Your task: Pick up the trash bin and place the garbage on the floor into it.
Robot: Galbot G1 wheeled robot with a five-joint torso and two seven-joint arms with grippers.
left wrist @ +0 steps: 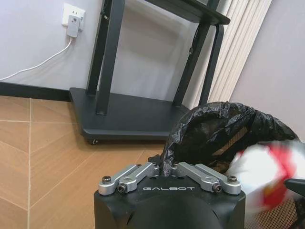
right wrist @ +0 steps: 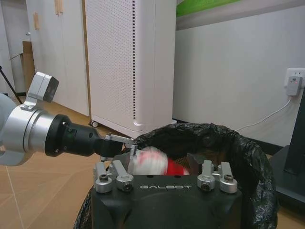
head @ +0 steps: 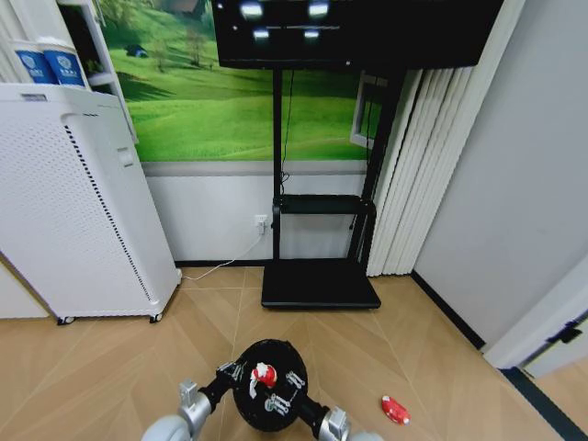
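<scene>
The trash bin (head: pixel 250 406), black mesh lined with a black bag, is above the floor (head: pixel 101 367) just in front of me. My left gripper (head: pixel 236 371) (left wrist: pixel 164 168) is shut on its bagged rim (left wrist: pixel 214 126). My right gripper (head: pixel 283 392) (right wrist: pixel 164 177) is open over the bin's mouth (right wrist: pixel 219 138). A crumpled red-and-white wrapper (head: pixel 264 374) (left wrist: pixel 267 176) (right wrist: pixel 152 162) is blurred just inside the bin's mouth, between the spread jaws. A small red scrap of garbage (head: pixel 395 410) lies on the floor to the right of the bin.
A tall white perforated air-purifier box (head: pixel 78 211) stands on casters at the left. A black TV stand with a flat base (head: pixel 320 283) is straight ahead against the wall. White slatted panels (head: pixel 418 184) and a grey wall close the right side.
</scene>
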